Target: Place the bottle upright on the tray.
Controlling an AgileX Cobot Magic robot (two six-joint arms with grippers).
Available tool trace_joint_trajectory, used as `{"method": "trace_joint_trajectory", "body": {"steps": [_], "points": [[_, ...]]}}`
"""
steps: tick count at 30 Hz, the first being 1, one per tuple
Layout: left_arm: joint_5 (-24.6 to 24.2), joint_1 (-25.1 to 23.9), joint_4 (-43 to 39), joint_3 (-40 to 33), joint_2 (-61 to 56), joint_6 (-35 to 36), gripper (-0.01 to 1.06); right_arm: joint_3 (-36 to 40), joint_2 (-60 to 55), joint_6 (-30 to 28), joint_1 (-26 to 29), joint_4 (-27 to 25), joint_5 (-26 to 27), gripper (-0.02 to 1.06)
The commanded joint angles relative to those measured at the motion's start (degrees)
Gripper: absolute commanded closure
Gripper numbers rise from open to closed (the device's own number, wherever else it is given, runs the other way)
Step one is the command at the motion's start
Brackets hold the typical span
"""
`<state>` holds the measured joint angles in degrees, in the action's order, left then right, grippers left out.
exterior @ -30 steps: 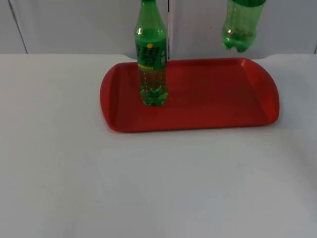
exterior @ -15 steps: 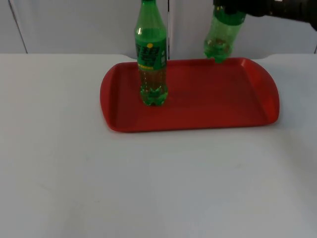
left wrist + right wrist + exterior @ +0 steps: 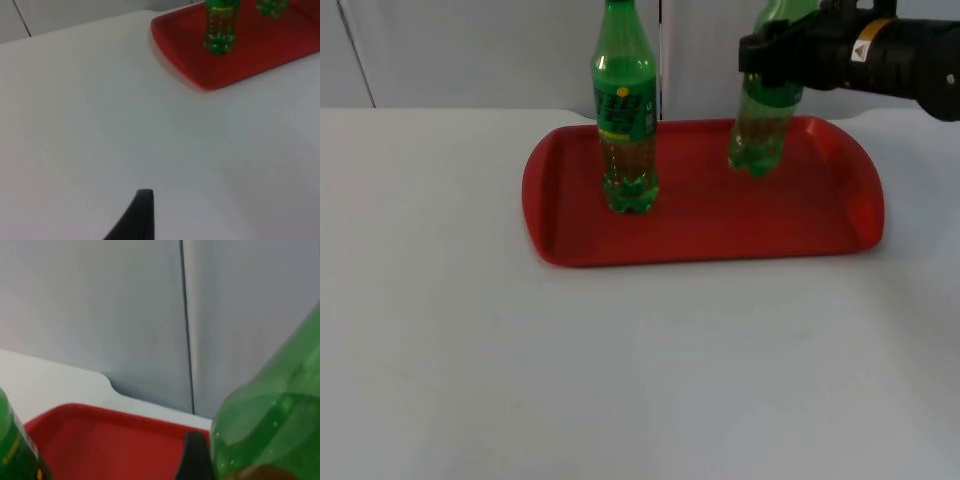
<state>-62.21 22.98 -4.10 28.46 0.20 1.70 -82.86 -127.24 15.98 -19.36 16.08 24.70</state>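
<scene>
A red tray (image 3: 820, 215) lies at the back middle of the white table. On its left part a labelled green bottle (image 3: 625, 120) stands upright. My right gripper (image 3: 772, 60) is shut on the upper body of a second green bottle (image 3: 758, 140). This bottle leans slightly, its base low over the tray's back middle; I cannot tell whether it touches. The right wrist view has that held bottle (image 3: 275, 425) close up, with the tray (image 3: 110, 440) below. My left gripper (image 3: 139, 217) waits over bare table, with the tray (image 3: 200, 75) and the standing bottle (image 3: 220, 30) ahead of it.
The grey partition wall (image 3: 470, 50) rises just behind the tray. The tray's right half (image 3: 840, 190) holds nothing. White table top (image 3: 620, 380) stretches wide in front of the tray and to its left.
My right gripper has come down and to the left with the second bottle. The bottle's base went from hanging above the tray's back edge to low over the tray.
</scene>
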Motion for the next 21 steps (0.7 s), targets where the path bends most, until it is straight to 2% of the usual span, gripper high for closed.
{"method": "trace_joint_trajectory", "body": {"steps": [1, 18, 20, 21], "points": [[0.5, 0.3, -0.3, -0.2, -0.2, 0.3, 0.00, -0.7, 0.1, -1.1, 0.3, 0.1, 0.2, 1.05], [0.5, 0.3, -0.5, -0.2, -0.2, 0.3, 0.00, -0.7, -2.4, -1.2, 0.3, 0.2, -1.4, 1.04], [0.5, 0.3, -0.6, -0.2, -0.2, 0.3, 0.00, -0.7, -2.4, -1.5, 0.3, 0.2, -1.4, 1.00], [0.5, 0.3, -0.6, -0.2, -0.2, 0.3, 0.00, -0.7, -2.4, -2.0, 0.3, 0.4, -1.4, 0.94]]}}
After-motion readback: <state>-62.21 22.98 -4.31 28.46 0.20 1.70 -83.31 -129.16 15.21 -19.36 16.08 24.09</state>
